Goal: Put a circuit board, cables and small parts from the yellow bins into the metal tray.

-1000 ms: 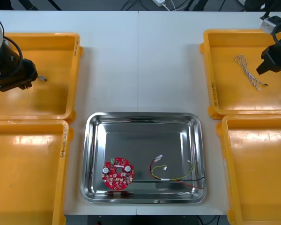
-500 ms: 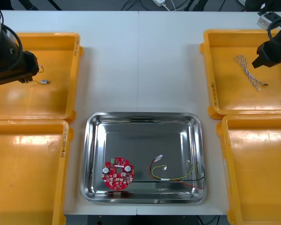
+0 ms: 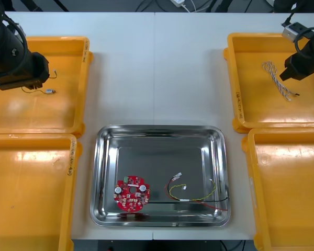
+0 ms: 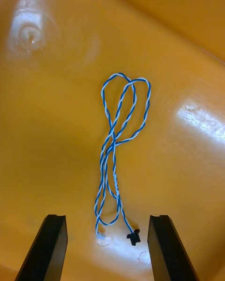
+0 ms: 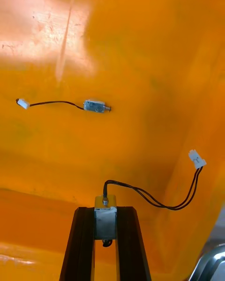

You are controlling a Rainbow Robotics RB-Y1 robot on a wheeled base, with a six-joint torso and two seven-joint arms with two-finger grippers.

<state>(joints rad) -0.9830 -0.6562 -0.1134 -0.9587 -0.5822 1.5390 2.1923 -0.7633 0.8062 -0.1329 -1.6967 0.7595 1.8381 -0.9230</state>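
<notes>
Assembly workshop; yellow bins [image 3: 42, 112], metal tray [image 3: 159, 157]

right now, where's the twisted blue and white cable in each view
front view: the blue and white cable lies in the far right yellow bin, beside the right claw.
right wrist view: it lies on the bin floor, ahead of the same claw, which is open.
left wrist view: looks into the far left bin instead, left claw shut on a small metal part.
shared landmark: the cable's black end plug.
</notes>
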